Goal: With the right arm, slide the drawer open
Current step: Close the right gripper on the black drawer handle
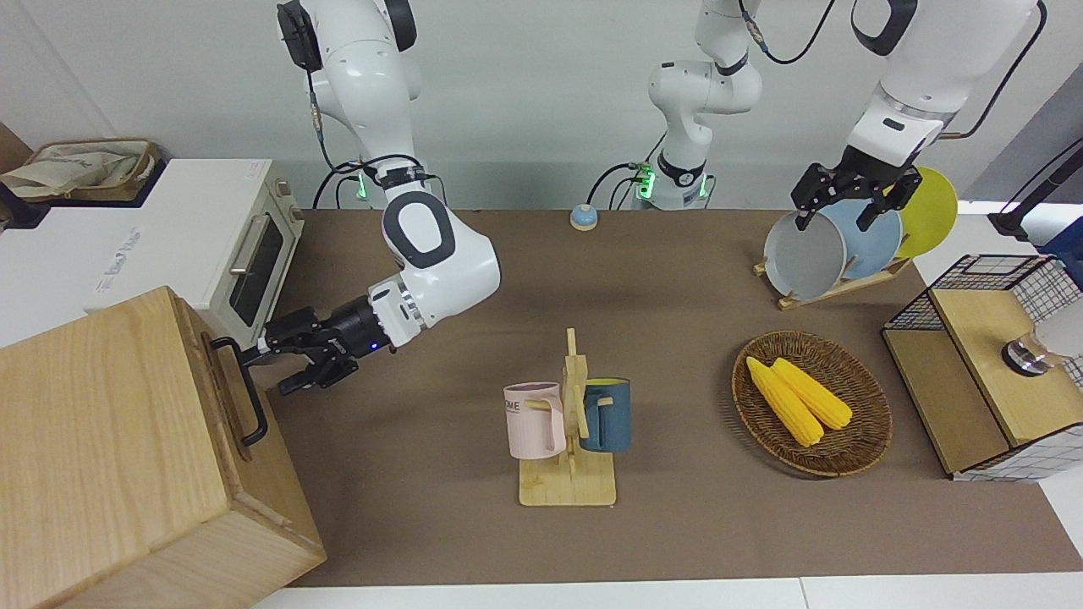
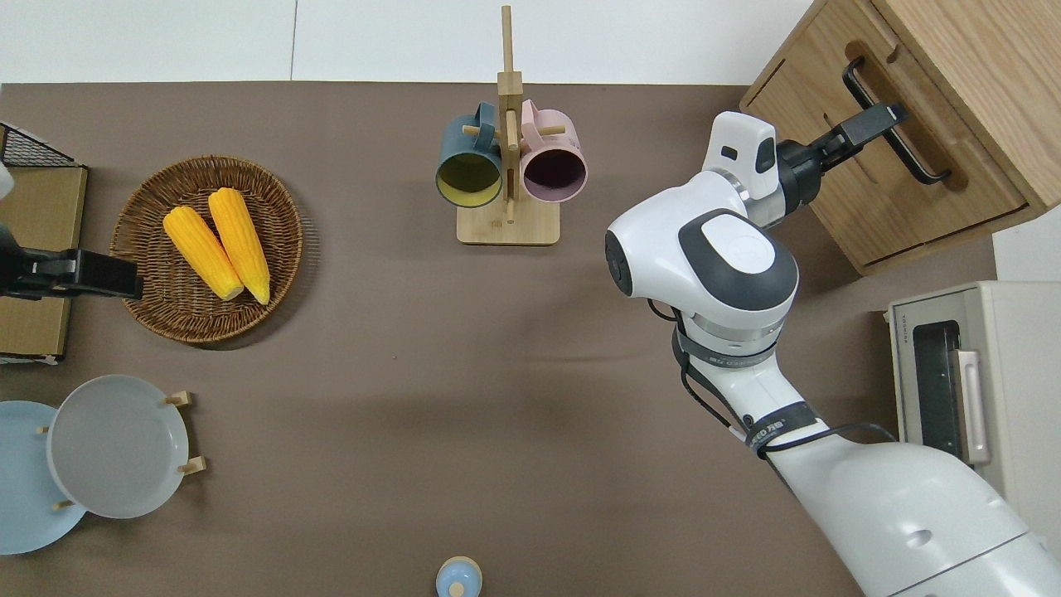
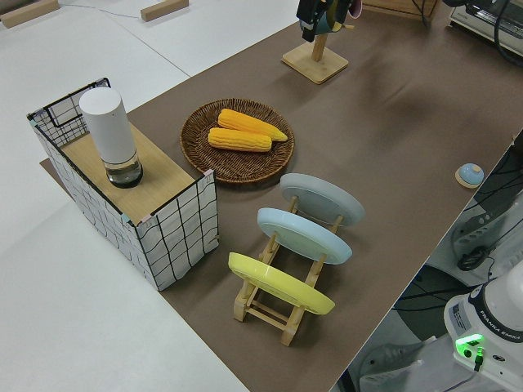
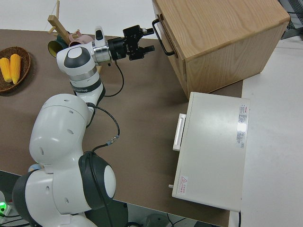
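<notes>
Brown table: right gripper (image 2: 870, 126) fingers (image 1: 288, 385) just in front of closed drawer's (image 2: 879, 178) handle (image 2: 895, 133).

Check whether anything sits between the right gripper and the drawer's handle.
Nothing: in the overhead view the right gripper is already at the drawer's black handle, with no object between them.

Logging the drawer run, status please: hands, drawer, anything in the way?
Right hand open, fingers at the drawer handle, not closed on it. Drawer looks shut. Left arm parked. Nothing blocking the pull path.
</notes>
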{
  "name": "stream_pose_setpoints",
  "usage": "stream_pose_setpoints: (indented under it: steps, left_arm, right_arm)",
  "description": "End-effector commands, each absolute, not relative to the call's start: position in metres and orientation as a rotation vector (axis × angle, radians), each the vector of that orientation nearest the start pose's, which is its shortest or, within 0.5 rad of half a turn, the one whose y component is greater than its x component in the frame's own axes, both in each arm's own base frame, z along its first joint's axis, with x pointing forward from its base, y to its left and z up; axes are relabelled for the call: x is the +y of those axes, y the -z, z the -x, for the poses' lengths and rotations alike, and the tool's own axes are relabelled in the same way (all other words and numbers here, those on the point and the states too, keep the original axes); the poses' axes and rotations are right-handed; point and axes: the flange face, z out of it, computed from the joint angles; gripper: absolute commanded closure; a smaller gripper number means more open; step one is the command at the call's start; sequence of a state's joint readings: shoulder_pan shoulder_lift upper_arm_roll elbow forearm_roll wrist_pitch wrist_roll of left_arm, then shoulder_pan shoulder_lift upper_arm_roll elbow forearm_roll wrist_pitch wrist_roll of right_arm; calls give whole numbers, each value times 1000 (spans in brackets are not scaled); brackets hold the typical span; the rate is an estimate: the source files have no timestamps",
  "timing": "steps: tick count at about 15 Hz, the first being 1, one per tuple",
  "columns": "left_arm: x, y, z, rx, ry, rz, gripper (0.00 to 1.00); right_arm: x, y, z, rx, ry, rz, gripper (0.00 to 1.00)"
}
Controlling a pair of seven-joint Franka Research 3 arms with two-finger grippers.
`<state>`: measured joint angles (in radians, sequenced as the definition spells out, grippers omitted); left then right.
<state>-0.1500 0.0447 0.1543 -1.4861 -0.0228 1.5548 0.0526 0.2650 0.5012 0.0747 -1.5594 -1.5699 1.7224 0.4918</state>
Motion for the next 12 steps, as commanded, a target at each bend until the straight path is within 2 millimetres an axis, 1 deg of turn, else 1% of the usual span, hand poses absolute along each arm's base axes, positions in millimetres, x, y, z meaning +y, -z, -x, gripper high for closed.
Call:
stream_pose_setpoints:
  steps: [1, 5, 8, 9, 10, 12]
  left_arm:
    - [-2, -641, -571, 88, 52, 3139, 2]
    - [-2, -641, -571, 88, 52, 3137, 2]
    - [-2, -641, -571, 88, 52, 3139, 5]
    - [-2, -641, -571, 88, 52, 3137, 5]
    - [-2, -641, -571, 88, 52, 3139, 5]
    - [-2, -641, -571, 88, 52, 3137, 5]
  right_arm:
    - [129, -407, -687, 368, -390, -1592, 21]
    - [122, -401, -690, 360, -411, -1571, 25]
    - [118, -398, -692, 367, -409, -1569, 84]
    - [115, -399, -693, 365, -408, -1564, 126]
    - [115, -399, -693, 368, -410, -1557, 205]
    - [114, -398, -693, 374, -404, -1554, 441]
